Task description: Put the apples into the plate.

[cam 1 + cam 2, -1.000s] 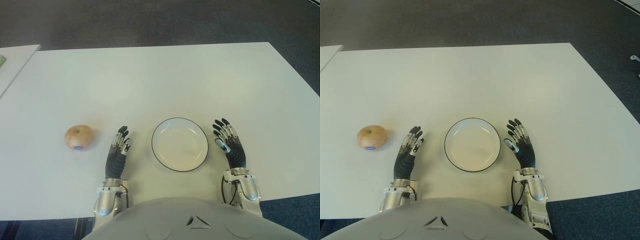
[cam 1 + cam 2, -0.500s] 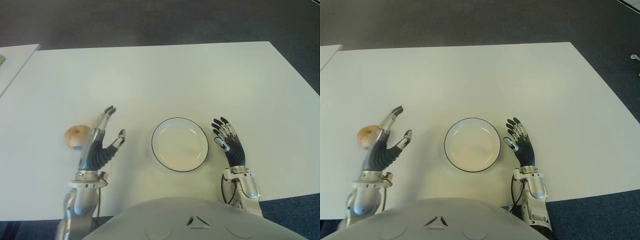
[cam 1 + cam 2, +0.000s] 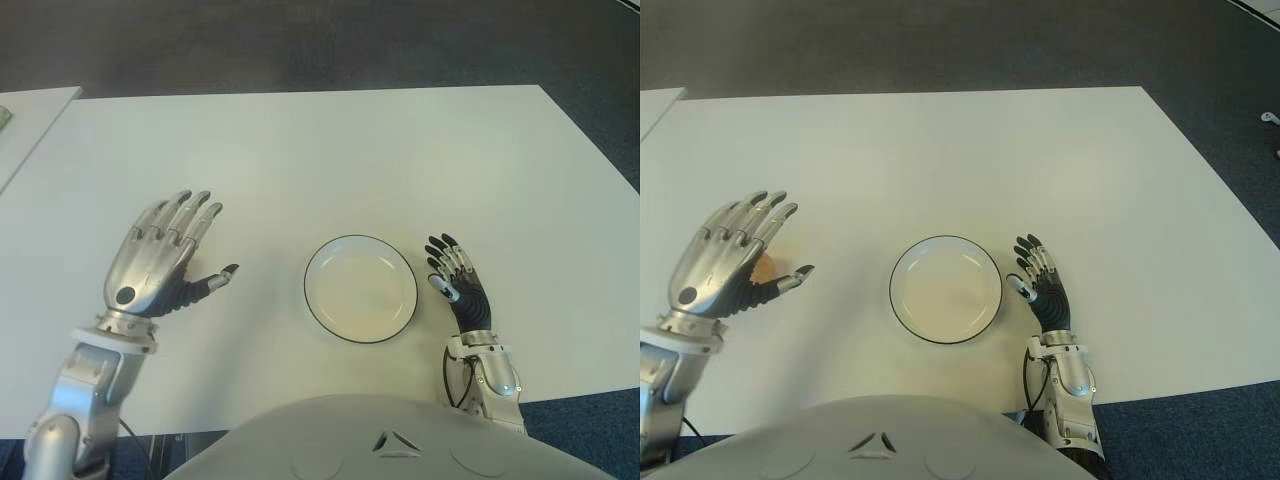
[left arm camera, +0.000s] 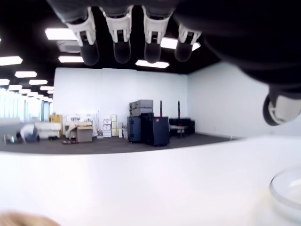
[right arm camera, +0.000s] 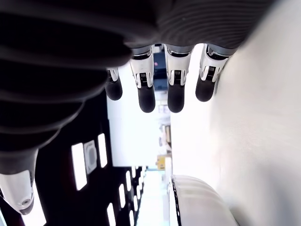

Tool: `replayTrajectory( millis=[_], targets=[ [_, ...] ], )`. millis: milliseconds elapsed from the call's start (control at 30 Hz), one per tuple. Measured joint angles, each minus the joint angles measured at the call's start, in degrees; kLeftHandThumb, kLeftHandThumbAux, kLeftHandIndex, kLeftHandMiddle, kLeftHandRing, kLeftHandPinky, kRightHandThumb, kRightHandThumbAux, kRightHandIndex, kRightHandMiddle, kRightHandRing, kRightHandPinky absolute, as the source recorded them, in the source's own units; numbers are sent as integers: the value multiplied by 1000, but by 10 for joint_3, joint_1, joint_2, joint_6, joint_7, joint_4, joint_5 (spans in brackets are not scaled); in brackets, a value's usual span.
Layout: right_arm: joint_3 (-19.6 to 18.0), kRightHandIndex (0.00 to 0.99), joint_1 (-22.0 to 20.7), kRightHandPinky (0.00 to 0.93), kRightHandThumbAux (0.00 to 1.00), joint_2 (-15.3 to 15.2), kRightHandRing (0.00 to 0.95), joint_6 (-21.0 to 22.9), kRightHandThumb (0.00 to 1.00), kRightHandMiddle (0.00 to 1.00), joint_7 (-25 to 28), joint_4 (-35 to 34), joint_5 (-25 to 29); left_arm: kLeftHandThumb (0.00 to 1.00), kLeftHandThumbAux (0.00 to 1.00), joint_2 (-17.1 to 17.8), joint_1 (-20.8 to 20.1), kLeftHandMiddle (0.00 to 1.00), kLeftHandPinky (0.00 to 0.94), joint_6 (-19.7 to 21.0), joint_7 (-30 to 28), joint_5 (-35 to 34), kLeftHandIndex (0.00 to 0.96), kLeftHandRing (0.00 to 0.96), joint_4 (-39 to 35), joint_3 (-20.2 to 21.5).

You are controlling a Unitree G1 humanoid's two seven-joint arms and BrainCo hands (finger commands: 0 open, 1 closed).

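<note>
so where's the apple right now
The apple sits on the table at the robot's left, well left of the plate, almost wholly hidden under the raised, open left hand; only a sliver shows in the right eye view.

The tabletop (image 3: 330, 150) is smooth, matt white. The plate (image 3: 360, 288) looks like glossy white ceramic with a thin dark rim. The left hand (image 3: 160, 262) has shiny silver metal-looking shells and dark ribbed rubbery palm.
</note>
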Motion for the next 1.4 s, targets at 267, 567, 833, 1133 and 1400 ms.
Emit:
replayTrajectory(
  millis=[267,567,833,1133,1400],
  targets=[
    [-4,51,-2,99,544,-4,116,0,220,150,7,2,5,248,282,86,-24,0,0,-13,1,26,53,0,37,7],
    [-10,50,-1,94,542,-10,115,5,240,152,17,2,16,252,275,158,-30,0,0,-21,13,35,26,0,100,6],
    [-13,60,2,88,524,-13,104,6,257,151,21,0,21,267,249,193,-29,0,0,-23,53,35,12,0,171,-6],
    [-15,62,3,110,508,-15,106,6,247,151,18,-1,14,317,242,213,-30,0,0,-32,92,8,44,0,244,-28],
    [-16,60,7,97,480,-22,104,14,268,154,16,-5,13,317,253,224,-25,0,0,-35,96,-16,54,0,265,-40]
  ],
)
